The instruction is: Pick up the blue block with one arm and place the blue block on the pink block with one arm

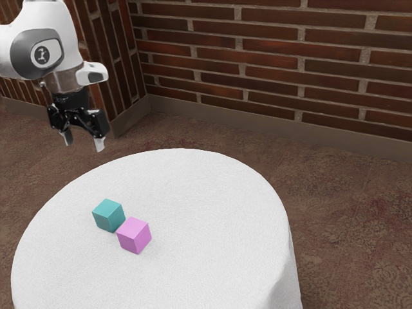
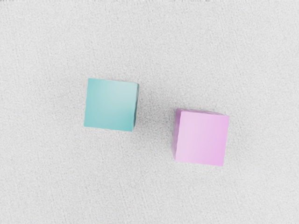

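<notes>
A blue-green block (image 1: 107, 214) rests on the round white table (image 1: 206, 187), toward the exterior view's left. Right beside it, nearer the front, lies a pink block (image 1: 134, 235); a narrow gap separates the two. My gripper (image 1: 82, 141) hangs high above the table's back left edge, well above both blocks, open and holding nothing. From the wrist camera I look straight down on the blue-green block (image 2: 111, 104) and the pink block (image 2: 201, 137), both flat on the white cloth.
The table's cloth drapes over its rim (image 1: 283, 257). A brick wall (image 1: 270, 58) stands behind, with brown carpet (image 1: 347, 206) around the table. The table's right half is bare.
</notes>
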Tool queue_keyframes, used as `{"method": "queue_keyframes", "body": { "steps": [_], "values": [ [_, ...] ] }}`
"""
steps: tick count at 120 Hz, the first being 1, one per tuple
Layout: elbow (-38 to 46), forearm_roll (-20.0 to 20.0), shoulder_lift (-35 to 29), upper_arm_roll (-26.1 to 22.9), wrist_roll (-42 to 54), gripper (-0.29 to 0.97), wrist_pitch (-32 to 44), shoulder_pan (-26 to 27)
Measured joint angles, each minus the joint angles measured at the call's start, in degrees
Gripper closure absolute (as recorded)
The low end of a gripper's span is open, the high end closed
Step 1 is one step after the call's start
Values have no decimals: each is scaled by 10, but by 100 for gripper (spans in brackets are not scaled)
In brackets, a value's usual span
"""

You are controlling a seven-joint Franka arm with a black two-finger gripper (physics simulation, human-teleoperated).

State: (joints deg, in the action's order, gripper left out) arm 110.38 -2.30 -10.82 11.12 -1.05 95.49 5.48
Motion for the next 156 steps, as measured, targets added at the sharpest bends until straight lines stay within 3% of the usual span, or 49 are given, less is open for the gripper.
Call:
{"method": "queue_keyframes", "body": {
  "steps": [36,56,77,110,156],
  "values": [
    [152,-3,-22,46,2,0,167,0],
    [204,-49,-20,66,9,0,235,-1],
    [212,-75,29,74,29,0,293,-1],
    [217,-83,93,74,58,0,371,-2],
    [217,-56,131,70,84,0,422,-1]
  ]
}}
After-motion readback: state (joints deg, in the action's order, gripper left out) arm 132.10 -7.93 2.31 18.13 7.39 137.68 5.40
